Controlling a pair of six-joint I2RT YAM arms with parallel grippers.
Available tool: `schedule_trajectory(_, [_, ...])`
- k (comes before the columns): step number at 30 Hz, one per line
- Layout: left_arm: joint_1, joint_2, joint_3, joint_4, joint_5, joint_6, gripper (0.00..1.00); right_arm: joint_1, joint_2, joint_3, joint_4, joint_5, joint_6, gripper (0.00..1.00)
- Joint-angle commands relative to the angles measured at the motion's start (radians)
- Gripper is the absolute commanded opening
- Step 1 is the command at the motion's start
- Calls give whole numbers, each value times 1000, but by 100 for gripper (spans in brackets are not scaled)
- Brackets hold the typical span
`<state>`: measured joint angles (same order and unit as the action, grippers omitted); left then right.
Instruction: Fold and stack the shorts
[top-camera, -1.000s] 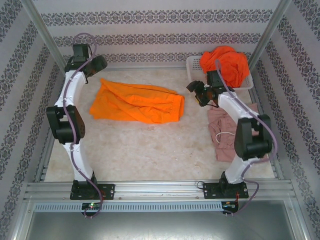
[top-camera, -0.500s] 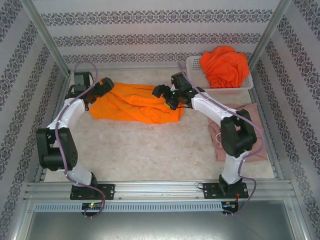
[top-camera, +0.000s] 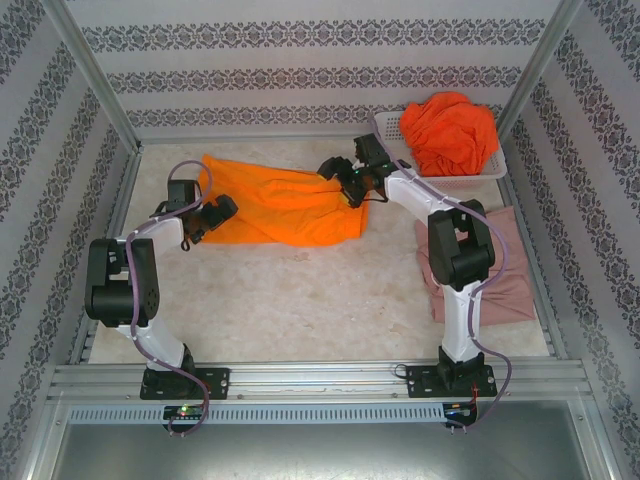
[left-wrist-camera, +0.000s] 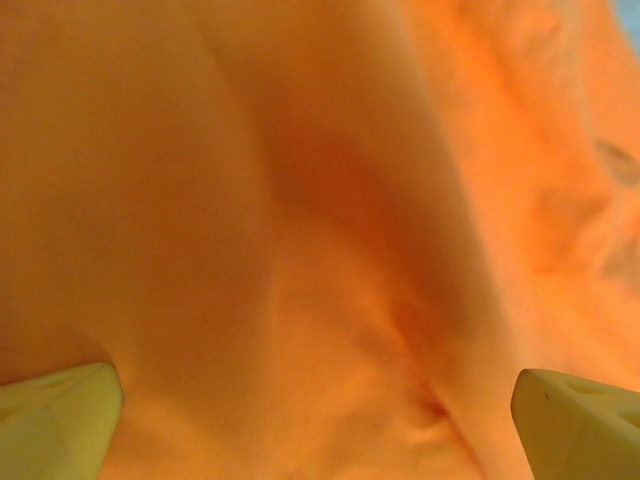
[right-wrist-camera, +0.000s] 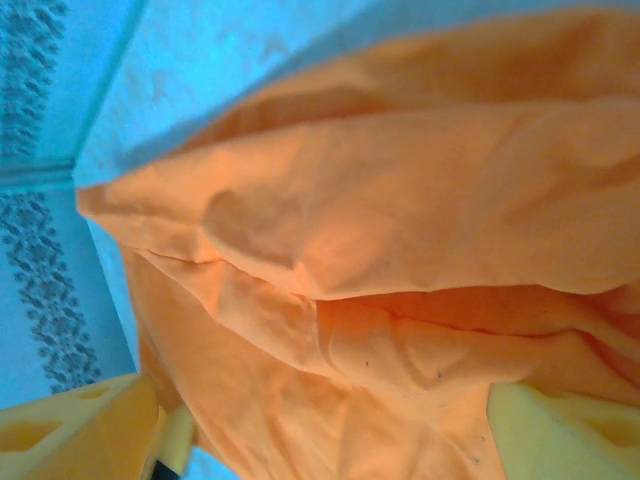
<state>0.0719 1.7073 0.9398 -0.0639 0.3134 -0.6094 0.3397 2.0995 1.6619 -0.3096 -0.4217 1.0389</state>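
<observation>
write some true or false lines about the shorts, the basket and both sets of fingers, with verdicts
The spread orange shorts lie in the basket. False: they lie on the table; another orange bundle sits in the basket.
The left fingers stand wide apart over orange cloth. True.
The pink shorts lie on the table's left side. False: its right side, beside the right arm.
The right fingers stand apart. True.

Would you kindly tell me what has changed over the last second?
Both arms swung in to the spread orange shorts: the left end effector came down to their left end, the right end effector moved left from the basket to their right end. Both stand open. Basket and pink shorts stayed put.
</observation>
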Motion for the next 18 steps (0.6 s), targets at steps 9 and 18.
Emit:
schedule_trajectory(9, [-6,-85,-194,70,-22,-21,100,-45,232,234,-121,-24,3,86])
schedule_trajectory(18, [0,-251,-378,68,-37,-38,100,-64,234,227,-112,-15,-12,89])
